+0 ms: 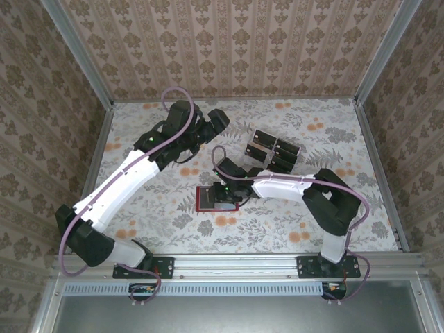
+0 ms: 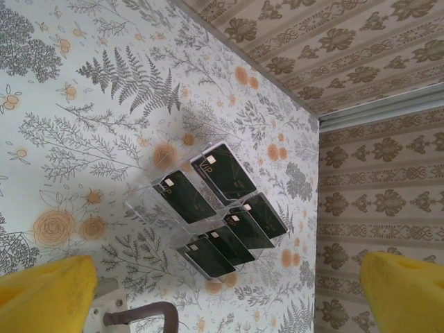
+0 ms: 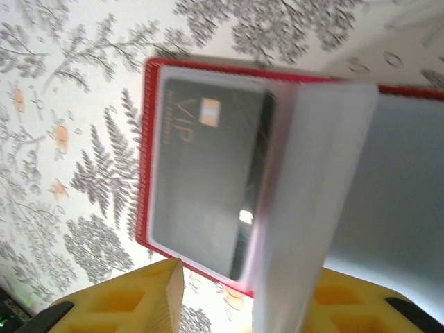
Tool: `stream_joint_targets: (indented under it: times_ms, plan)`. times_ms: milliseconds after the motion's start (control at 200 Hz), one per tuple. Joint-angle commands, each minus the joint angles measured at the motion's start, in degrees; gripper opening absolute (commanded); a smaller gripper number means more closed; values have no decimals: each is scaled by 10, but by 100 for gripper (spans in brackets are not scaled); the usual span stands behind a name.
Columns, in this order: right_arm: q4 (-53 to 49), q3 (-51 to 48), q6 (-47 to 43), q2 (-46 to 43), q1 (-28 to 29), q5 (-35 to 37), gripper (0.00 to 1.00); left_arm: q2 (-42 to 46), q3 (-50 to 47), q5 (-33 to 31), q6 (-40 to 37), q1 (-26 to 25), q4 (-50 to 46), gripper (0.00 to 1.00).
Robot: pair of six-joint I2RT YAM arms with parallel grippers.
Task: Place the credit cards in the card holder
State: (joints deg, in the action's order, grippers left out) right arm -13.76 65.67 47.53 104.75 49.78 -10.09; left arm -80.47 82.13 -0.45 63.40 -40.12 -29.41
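Operator: How far along is the loading?

Observer: Early, I'd judge. The card holder [image 1: 203, 198] lies open on the table. One black VIP card [image 3: 208, 173] sits inside it under a clear sleeve.

Operator: And the others?

Observer: The rest of the credit cards [image 2: 225, 173] stand in a clear rack [image 2: 142, 205]. It is beyond the card holder, toward the right arm's side and well apart from it. I count five or six there, none lifted out.

Operator: Grippers?

Observer: The right gripper [image 3: 250, 277] is directly over the card holder. A pale translucent leaf of the holder runs down between its fingers. The jaws stand partly apart, and I cannot tell whether they pinch that leaf. The left gripper [image 2: 225, 270] hangs beyond the card holder, facing the rack, with its jaws spread wide and nothing in them.

Operator: So what's left?

Observer: Nearly everything, by my reckoning. Each racked card has to come across to the card holder and go into a pocket.
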Motion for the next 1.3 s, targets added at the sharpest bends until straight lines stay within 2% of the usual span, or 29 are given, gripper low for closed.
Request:
stream_joint_targets:
  times_ms: [0,205,445,600,720,1020,1295]
  plan:
    - [6,30,-11,30,1,-24,40,18,-8,-14,-14,-7,15,100]
    - [16,62,-8,66,4,-40,40,40,-26,-32,-17,-8,18,100]
    - [40,71,4,106,7,-59,40,42,4,-60,-27,-17,-9,100]
    - [54,70,10,120,8,-70,41,71,-28,-90,-30,-13,-6,100]
    - [61,63,11,109,9,-69,42,91,-57,-86,-25,17,-18,100]
    - [62,57,-16,48,14,-68,52,138,-151,-64,-47,104,-38,100]
    - [31,49,-33,-7,16,-45,53,161,-226,-33,-80,190,-42,100]
